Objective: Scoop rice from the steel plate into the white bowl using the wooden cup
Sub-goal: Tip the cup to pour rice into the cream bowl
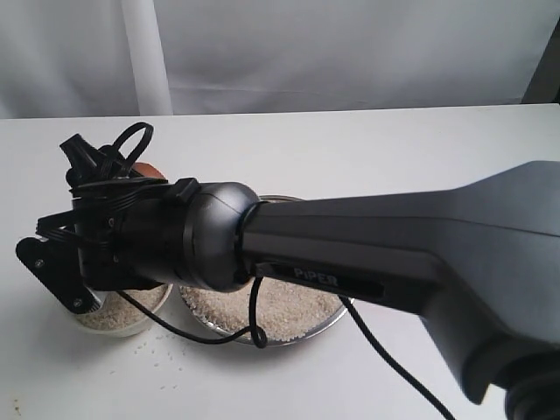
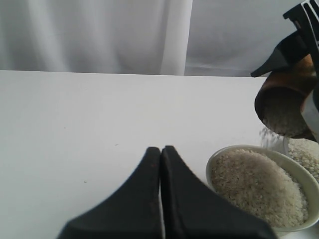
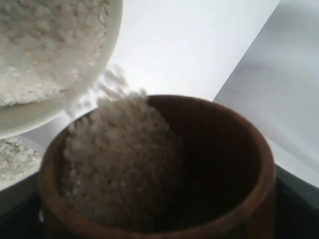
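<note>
- Clamped tight on the wooden cup (image 3: 224, 149): the right gripper (image 2: 296, 82), with a black finger (image 2: 277, 56) on the side of the cup.
- Pressed flat together with nothing between: the two fingers (image 2: 142, 199) of the left gripper (image 2: 161, 152), near the white bowl (image 2: 210, 169) but not touching it.
- Up in the air and tipped over, the wooden cup, its mouth turned down toward the white bowl.
- Inside the cup, a heap of rice (image 3: 119, 164), piled against the low lip.
- Some grains in mid-air, between the lip and the bowl.
- Right under the cup, the white bowl, nearly full of rice.
- Just beside the bowl, on its right in the exterior view, the steel plate (image 1: 302, 336), with a flat layer of rice in it.
- Over much of the plate, the big grey right arm (image 1: 394, 236).
- A few stray grains (image 1: 157, 350) on the white table (image 1: 350, 149), in front of the bowl and plate.
</note>
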You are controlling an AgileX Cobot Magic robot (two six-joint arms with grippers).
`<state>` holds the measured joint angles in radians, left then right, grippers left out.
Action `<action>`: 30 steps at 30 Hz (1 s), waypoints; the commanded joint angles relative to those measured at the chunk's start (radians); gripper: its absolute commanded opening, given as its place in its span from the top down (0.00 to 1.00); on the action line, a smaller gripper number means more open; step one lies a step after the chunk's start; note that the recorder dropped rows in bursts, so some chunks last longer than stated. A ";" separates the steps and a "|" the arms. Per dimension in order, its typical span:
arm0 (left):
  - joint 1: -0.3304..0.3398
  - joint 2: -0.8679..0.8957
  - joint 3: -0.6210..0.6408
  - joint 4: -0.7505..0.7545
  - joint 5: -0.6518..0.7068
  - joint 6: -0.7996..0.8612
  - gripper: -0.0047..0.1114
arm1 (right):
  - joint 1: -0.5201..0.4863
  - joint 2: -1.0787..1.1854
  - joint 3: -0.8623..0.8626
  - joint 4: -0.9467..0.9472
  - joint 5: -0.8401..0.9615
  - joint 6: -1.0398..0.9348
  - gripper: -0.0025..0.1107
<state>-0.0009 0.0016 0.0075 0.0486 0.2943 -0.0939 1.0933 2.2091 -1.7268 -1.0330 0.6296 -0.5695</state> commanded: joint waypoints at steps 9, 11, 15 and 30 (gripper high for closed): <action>-0.004 -0.002 -0.008 -0.005 -0.010 -0.002 0.96 | 0.003 -0.003 -0.008 -0.059 -0.015 -0.035 0.98; -0.004 -0.002 -0.008 -0.005 -0.010 -0.002 0.96 | 0.003 -0.003 -0.008 -0.059 -0.015 -0.053 0.98; -0.004 -0.002 -0.008 -0.005 -0.010 -0.002 0.96 | 0.003 -0.003 -0.008 -0.059 -0.015 -0.083 0.98; -0.004 -0.002 -0.008 -0.005 -0.010 -0.002 0.96 | 0.003 -0.003 -0.008 -0.107 -0.028 -0.114 0.98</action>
<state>-0.0009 0.0016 0.0075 0.0486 0.2943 -0.0939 1.0933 2.2108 -1.7268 -1.1113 0.6139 -0.6794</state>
